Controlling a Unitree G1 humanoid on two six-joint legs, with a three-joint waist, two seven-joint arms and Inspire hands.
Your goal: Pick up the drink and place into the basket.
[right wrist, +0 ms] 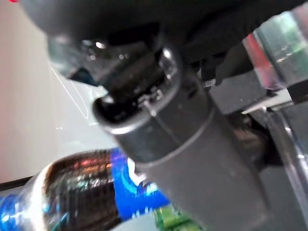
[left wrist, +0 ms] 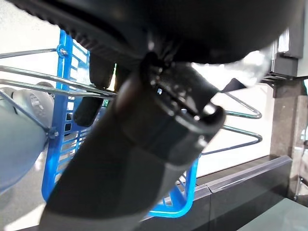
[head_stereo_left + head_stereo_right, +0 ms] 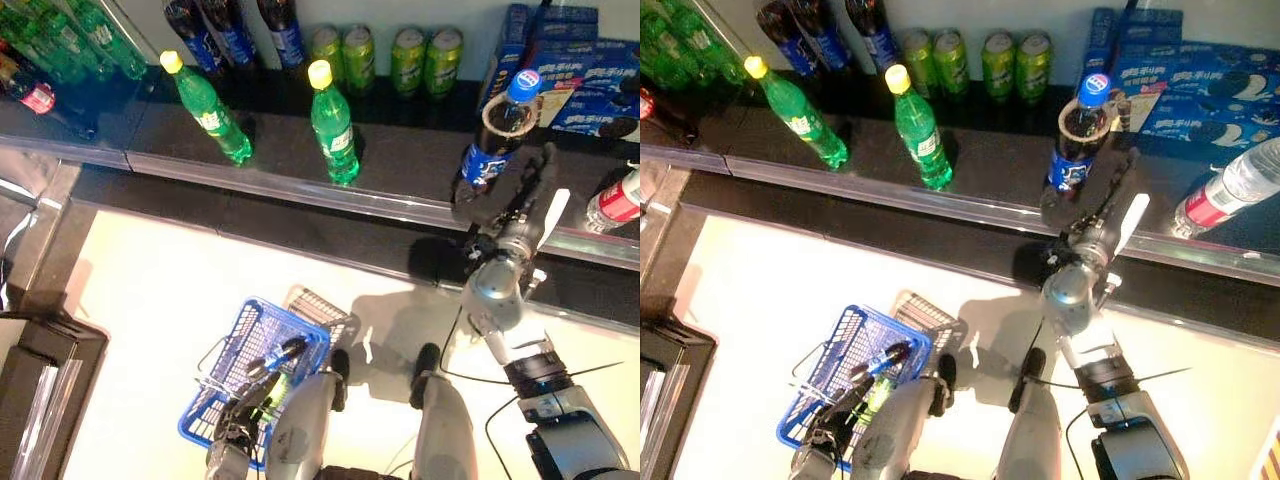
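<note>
**Right hand at cola bottle on shelf; basket waiting below**

Right hand (image 3: pixel 520 195) is up at the dark shelf (image 3: pixel 400 160), fingers open at the lower body of the blue-capped cola bottle (image 3: pixel 497 135). Right wrist view: dark bottle with blue label sits right against the thumb. Bottle stands upright, base apparently on the shelf, so I read this as grasp not yet made, lift not started. Side grip low on the body makes sense: keeps the bottle vertical and clear of the raised metal rail (image 3: pixel 300 195) along the shelf front.

Left hand (image 3: pixel 240 415) is down at the blue wire basket (image 3: pixel 225 345), curled round its metal handles, judging by the left wrist view. Likely holding it steady and open-side-up as the drop target. A dark bottle with blue label (image 3: pixel 278 355) already lies inside.

Shelf neighbours: two green bottles with yellow caps (image 3: pixel 330 125), well apart from the hand; four green cans (image 3: pixel 400 60) at the back; blue biscuit boxes (image 3: pixel 580 85) just beside the cola; a clear bottle with red label (image 3: pixel 615 205) standing to the right.

Print: labels visible but nothing I can read reliably.
</note>
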